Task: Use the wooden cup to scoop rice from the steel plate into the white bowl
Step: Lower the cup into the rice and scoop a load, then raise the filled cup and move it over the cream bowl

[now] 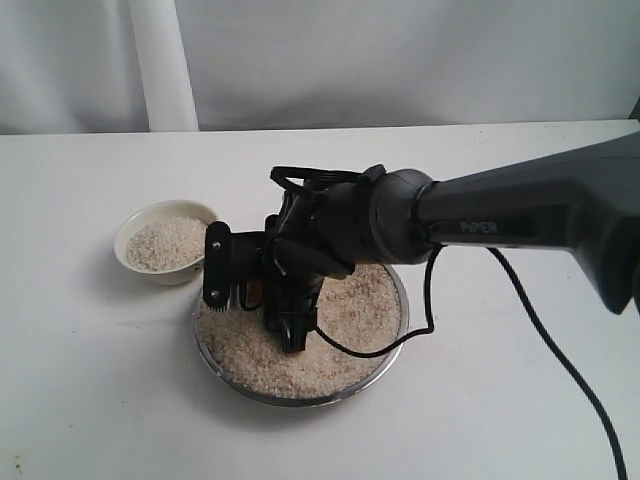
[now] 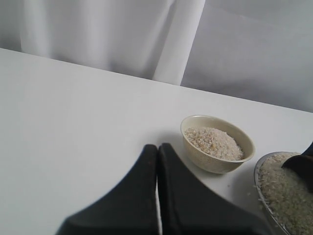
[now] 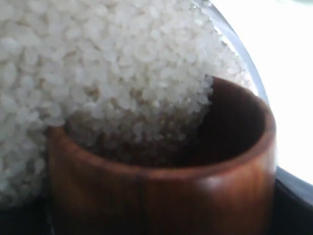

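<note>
Currently the right fingers (image 1: pixel 216 262) stand wide apart, clamped on the wooden cup (image 3: pixel 161 196). The cup lies tipped in the steel plate (image 1: pixel 310 400) with its mouth pushed into the rice (image 3: pixel 98 73); grains fill part of its dark inside. The white bowl (image 1: pixel 160 276) stands just beside the plate on the table (image 1: pixel 100 380) and holds rice. The left fingers (image 2: pixel 132 196) are pressed together, empty, well above the table.

One steel plate (image 1: pixel 300 401), one white bowl (image 1: pixel 178 276), one wooden cup (image 3: pixel 161 196) — a single piece of each out there! The rice (image 1: pixel 350 310) comes in three lots: one heap on the plate, one mound in the bowl, one helping in the cup. Two grippers, the left gripper (image 2: pixel 157 186) and the right gripper (image 1: pixel 255 295) — and one black cable (image 1: pixel 550 340).
</note>
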Robot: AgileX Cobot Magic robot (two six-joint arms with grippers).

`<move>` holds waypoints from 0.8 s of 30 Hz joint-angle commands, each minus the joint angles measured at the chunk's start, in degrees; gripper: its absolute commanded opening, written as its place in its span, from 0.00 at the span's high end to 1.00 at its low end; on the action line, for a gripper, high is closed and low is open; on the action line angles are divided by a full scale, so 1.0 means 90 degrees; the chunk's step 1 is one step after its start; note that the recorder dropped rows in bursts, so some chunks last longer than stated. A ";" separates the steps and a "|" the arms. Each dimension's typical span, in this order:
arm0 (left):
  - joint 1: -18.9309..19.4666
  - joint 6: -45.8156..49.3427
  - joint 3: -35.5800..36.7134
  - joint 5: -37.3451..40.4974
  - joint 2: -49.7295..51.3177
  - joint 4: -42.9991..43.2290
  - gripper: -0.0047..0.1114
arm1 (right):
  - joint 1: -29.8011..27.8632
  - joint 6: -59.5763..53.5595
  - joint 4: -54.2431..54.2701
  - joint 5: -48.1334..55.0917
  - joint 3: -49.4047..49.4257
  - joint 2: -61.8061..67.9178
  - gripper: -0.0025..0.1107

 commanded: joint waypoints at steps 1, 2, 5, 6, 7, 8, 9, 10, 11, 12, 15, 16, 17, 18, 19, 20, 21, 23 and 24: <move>-0.0041 -0.0022 -0.0005 -0.0059 -0.0016 -0.0022 0.96 | -0.0126 0.0108 0.0557 -0.0023 0.0381 0.0114 0.98; -0.0041 -0.0022 -0.0005 -0.0059 -0.0016 -0.0022 0.96 | -0.0171 0.0108 0.0605 -0.0115 0.0534 0.0036 0.98; -0.0041 -0.0022 -0.0005 -0.0059 -0.0016 -0.0022 0.96 | -0.0356 0.0188 0.0692 -0.0790 0.1103 -0.0230 0.98; -0.0041 -0.0022 -0.0005 -0.0059 -0.0016 -0.0022 0.96 | -0.0432 0.0229 0.0706 -0.1137 0.1320 -0.0333 0.98; -0.0041 -0.0022 -0.0005 -0.0059 -0.0016 -0.0022 0.96 | -0.0491 0.0275 0.0756 -0.1522 0.1521 -0.0431 0.98; -0.0041 -0.0022 -0.0005 -0.0059 -0.0016 -0.0022 0.96 | -0.0519 0.0291 0.0852 -0.1819 0.1661 -0.0490 0.98; -0.0041 -0.0022 -0.0005 -0.0059 -0.0016 -0.0022 0.96 | -0.0566 0.0322 0.0979 -0.2132 0.1797 -0.0552 0.98; -0.0041 -0.0022 -0.0005 -0.0059 -0.0016 -0.0022 0.96 | -0.0577 0.0340 0.1096 -0.2366 0.1891 -0.0604 0.98; -0.0041 -0.0022 -0.0005 -0.0059 -0.0016 -0.0022 0.96 | -0.0577 0.0364 0.1191 -0.2485 0.1947 -0.0633 0.98; -0.0041 -0.0022 -0.0005 -0.0059 -0.0016 -0.0022 0.96 | -0.0577 0.0379 0.1288 -0.2595 0.1979 -0.0660 0.98; -0.0041 -0.0022 -0.0005 -0.0059 -0.0016 -0.0022 0.96 | -0.0577 0.0735 0.1430 -0.2912 0.2006 -0.0675 0.98; -0.0041 -0.0022 -0.0005 -0.0059 -0.0016 -0.0022 0.96 | -0.0577 0.0844 0.1481 -0.3075 0.2006 -0.0675 0.98; -0.0041 -0.0022 -0.0005 -0.0059 -0.0016 -0.0022 0.96 | -0.0589 0.0949 0.1562 -0.3203 0.2006 -0.0692 0.98; -0.0041 -0.0022 -0.0005 -0.0059 -0.0016 -0.0022 0.96 | -0.0589 0.1083 0.1578 -0.3331 0.2006 -0.0705 0.98; -0.0041 -0.0022 -0.0005 -0.0059 -0.0016 -0.0022 0.96 | -0.0589 0.1206 0.1578 -0.3468 0.2006 -0.0735 0.98; -0.0041 -0.0022 -0.0005 -0.0059 -0.0016 -0.0022 0.96 | -0.0589 0.1272 0.1578 -0.3574 0.2006 -0.0752 0.98; -0.0041 -0.0022 -0.0005 -0.0059 -0.0016 -0.0022 0.96 | -0.0589 0.1357 0.1578 -0.3647 0.2006 -0.0780 0.98; -0.0041 -0.0022 -0.0005 -0.0059 -0.0016 -0.0022 0.96 | -0.0589 0.1418 0.1578 -0.3791 0.2006 -0.0872 0.98; -0.0041 -0.0022 -0.0005 -0.0059 -0.0016 -0.0022 0.96 | -0.0589 0.1428 0.1578 -0.3810 0.2006 -0.0915 0.98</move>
